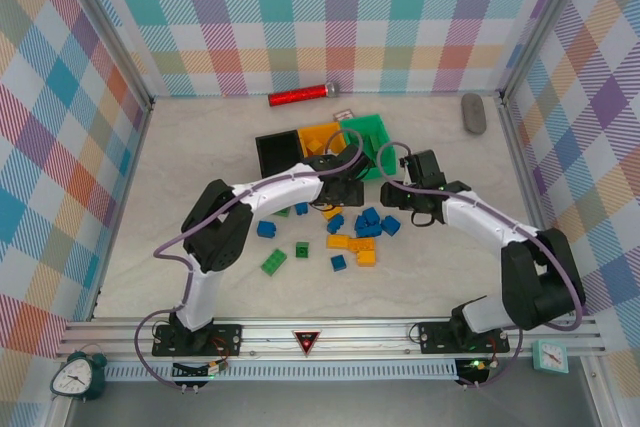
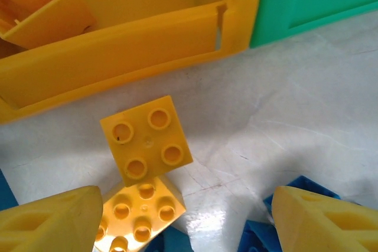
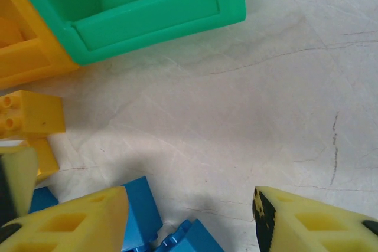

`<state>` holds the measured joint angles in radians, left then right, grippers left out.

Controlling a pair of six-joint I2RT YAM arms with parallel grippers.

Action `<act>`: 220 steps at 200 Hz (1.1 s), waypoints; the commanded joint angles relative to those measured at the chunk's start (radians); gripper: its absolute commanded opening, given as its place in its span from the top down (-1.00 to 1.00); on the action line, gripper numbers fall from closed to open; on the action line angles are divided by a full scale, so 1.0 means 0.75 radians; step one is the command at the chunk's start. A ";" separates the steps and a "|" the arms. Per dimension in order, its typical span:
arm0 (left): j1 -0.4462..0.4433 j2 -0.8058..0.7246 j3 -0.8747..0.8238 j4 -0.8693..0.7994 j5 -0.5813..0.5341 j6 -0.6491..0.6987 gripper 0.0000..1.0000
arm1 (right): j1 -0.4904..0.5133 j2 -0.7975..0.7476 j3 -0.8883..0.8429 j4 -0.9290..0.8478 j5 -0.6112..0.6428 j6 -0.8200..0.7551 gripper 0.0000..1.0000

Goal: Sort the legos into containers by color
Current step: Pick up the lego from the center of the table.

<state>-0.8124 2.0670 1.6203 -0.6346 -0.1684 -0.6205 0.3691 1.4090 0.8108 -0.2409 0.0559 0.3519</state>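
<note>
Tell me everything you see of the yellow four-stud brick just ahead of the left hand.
The orange-yellow square plastic brick is glossy, with four round hollow studs in a two-by-two grid and a small dark speck beside one. It lies flat, studs up, turned askew on the pale marbled table, apart from the near wall of the orange plastic bin. Its near corner meets a second yellow studded brick; whether they touch I cannot tell. The open left hand hovers short of it.

Marbled table (image 1: 200, 147) bears legos (image 1: 365, 222), three containers (image 1: 322, 129); red cylinder (image 1: 300, 96); grey oval (image 1: 473, 112).
</note>
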 commanded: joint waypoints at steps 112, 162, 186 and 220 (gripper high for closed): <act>0.032 0.128 0.137 -0.070 0.011 0.063 0.21 | 0.007 -0.041 -0.082 0.176 -0.044 0.056 -0.17; 0.021 -0.021 0.096 -0.072 -0.024 0.077 0.38 | 0.007 -0.058 -0.097 0.187 -0.033 0.061 -0.17; 0.023 -0.117 0.106 -0.103 -0.079 0.106 0.37 | 0.007 -0.056 -0.097 0.192 -0.036 0.065 -0.17; 0.065 -0.164 0.196 -0.143 -0.152 0.170 0.36 | 0.007 -0.051 -0.098 0.201 -0.049 0.070 -0.18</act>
<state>-0.7876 1.9949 1.7035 -0.6968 -0.2249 -0.5449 0.3706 1.3899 0.7475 -0.1127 0.0330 0.3866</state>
